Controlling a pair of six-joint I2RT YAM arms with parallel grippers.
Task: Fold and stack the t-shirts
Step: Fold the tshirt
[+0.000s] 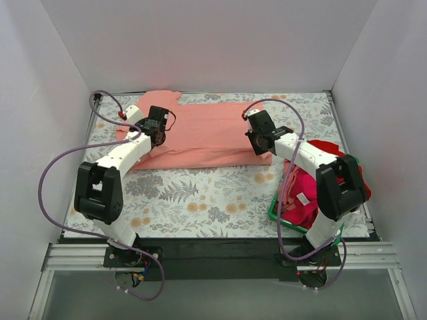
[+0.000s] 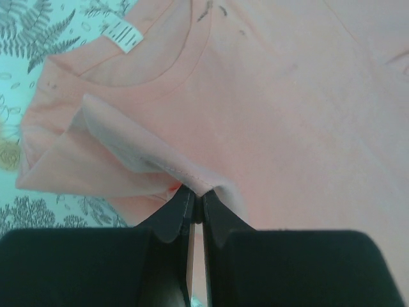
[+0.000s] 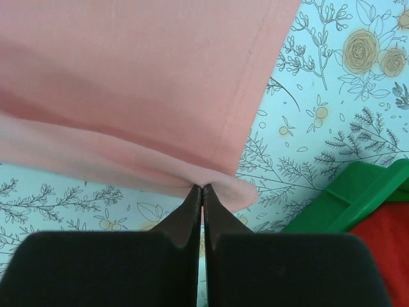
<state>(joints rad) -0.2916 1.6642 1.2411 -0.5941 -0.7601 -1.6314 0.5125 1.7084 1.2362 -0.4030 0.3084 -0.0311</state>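
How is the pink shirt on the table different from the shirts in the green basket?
The pink shirt lies spread flat on the table; the basket shirts are crumpled in a heap. The pink shirt is pale salmon; the basket shirts are red and bright magenta. The left fingers and right fingers pinch the pink shirt; no fingers hold the basket shirts. Both are soft cloth.
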